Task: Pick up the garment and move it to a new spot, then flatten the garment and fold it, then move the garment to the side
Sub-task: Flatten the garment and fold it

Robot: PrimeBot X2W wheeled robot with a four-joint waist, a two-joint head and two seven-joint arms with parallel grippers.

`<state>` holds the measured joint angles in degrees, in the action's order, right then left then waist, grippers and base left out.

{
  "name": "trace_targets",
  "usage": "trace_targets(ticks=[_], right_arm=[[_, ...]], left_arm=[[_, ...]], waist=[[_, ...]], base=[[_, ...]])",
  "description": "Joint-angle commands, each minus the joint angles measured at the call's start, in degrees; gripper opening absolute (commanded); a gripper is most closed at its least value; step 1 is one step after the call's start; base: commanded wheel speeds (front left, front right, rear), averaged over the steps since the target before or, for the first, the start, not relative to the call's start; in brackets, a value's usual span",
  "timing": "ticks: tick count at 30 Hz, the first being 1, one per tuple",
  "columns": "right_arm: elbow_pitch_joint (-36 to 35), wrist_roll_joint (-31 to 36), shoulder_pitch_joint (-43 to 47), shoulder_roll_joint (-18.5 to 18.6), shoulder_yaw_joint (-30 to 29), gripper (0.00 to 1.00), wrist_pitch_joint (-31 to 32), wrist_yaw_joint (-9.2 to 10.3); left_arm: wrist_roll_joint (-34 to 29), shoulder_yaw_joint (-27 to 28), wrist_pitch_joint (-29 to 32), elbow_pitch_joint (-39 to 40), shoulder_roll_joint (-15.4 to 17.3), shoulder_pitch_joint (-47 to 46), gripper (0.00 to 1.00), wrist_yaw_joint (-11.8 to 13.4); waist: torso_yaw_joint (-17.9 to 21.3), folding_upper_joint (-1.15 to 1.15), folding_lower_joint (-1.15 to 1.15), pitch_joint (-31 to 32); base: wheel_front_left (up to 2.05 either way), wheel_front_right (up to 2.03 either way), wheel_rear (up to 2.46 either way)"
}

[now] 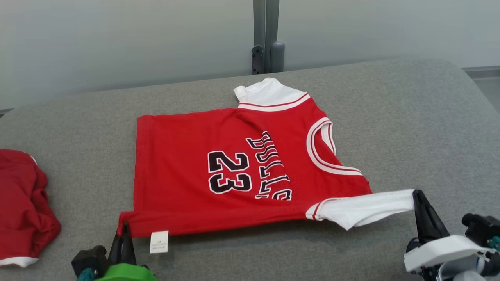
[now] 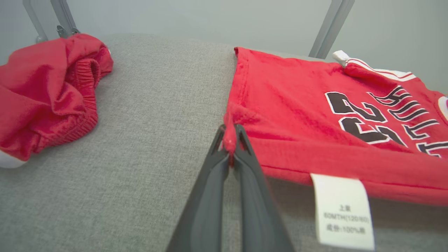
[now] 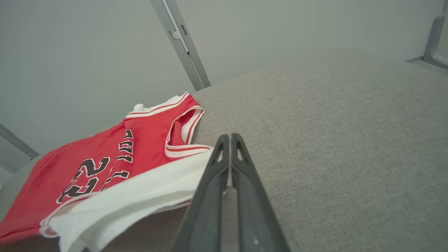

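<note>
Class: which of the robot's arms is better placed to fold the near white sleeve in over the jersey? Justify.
Right, probably: the right tool is shut on the white sleeve, while the left tool pinches the hem corner of the jersey at the opposite end.

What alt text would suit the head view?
A red jersey numbered 23 lies on a grey surface; the left gripper pinches its hem corner, the right gripper its white sleeve. A second red garment lies at the left.

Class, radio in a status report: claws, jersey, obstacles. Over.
Left claw shut on jersey hem corner. Right claw shut on its white sleeve. Near edge lifted. Crumpled red garment lies apart, left.
</note>
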<state>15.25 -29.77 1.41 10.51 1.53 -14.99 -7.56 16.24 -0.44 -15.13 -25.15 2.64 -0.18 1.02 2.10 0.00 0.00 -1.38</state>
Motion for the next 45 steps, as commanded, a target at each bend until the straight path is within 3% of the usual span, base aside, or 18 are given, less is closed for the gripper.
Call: trace_targets(ticks=[1, 11, 20, 24, 25, 26, 27, 33, 45], right_arm=[[0.5, -0.5, -2.6, 0.5, 0.1, 0.00, -0.3, 0.13], [9.3, 1.1, -17.7, 1.6, 2.4, 0.00, -0.2, 0.13], [15.0, 2.3, -26.1, 2.1, 3.1, 0.00, -0.2, 0.12], [16.7, 3.0, -27.8, 2.0, 2.7, 0.00, -0.2, 0.12], [17.1, 3.1, -28.3, 1.9, 2.8, 0.18, -0.2, 0.12], [17.3, 3.1, -28.7, 1.6, 2.6, 0.92, -0.2, 0.12], [17.4, 3.2, -29.1, 1.4, 2.3, 1.00, -0.2, 0.12], [13.2, 3.7, -27.7, 1.0, 1.0, 1.00, -0.2, 0.11], [6.6, 3.7, -14.9, 1.2, 3.0, 1.00, -0.2, 0.11]], left_arm=[[-1.0, -0.4, 0.0, 0.2, 0.5, -2.2, 0.00, -0.2], [-1.9, -2.8, 0.0, -3.8, 0.4, -13.9, 0.00, 1.3], [-1.1, -3.7, 0.0, -9.5, 0.4, -21.5, 0.00, 2.5], [-0.6, -4.1, 0.0, -10.5, 0.4, -22.9, 0.49, 2.8], [-0.5, -4.2, 0.0, -10.6, 0.4, -23.2, 0.89, 2.9], [-0.5, -4.3, 0.0, -10.7, 0.4, -23.5, 1.00, 3.1], [-0.4, -4.4, 0.0, -10.7, 0.4, -23.7, 1.00, 3.2], [0.2, -4.1, 0.0, -6.7, 0.4, -22.0, 1.00, 4.1], [2.3, -5.8, 0.0, -1.8, 0.4, -14.0, 1.00, 4.9]], waist=[[-0.5, 0.00, 0.00, -2.0], [-2.6, 0.00, 0.00, -9.7], [-3.6, 0.00, 0.00, -14.5], [-3.9, 0.00, 0.00, -15.5], [-3.9, 0.00, 0.00, -15.8], [-3.9, 0.00, 0.00, -16.0], [-3.9, 0.00, 0.00, -16.1], [-3.9, 0.00, 0.00, -16.3], [-2.6, 0.00, 0.00, -14.2]], base=[[0.00, 0.00, 0.00], [0.00, 0.00, 0.00], [0.00, 0.00, 0.00], [0.00, 0.00, 0.00], [0.00, 0.00, 0.00], [0.00, 0.00, 0.00], [0.00, 0.00, 0.00], [0.00, 0.00, 0.00], [0.00, 0.00, 0.00]])
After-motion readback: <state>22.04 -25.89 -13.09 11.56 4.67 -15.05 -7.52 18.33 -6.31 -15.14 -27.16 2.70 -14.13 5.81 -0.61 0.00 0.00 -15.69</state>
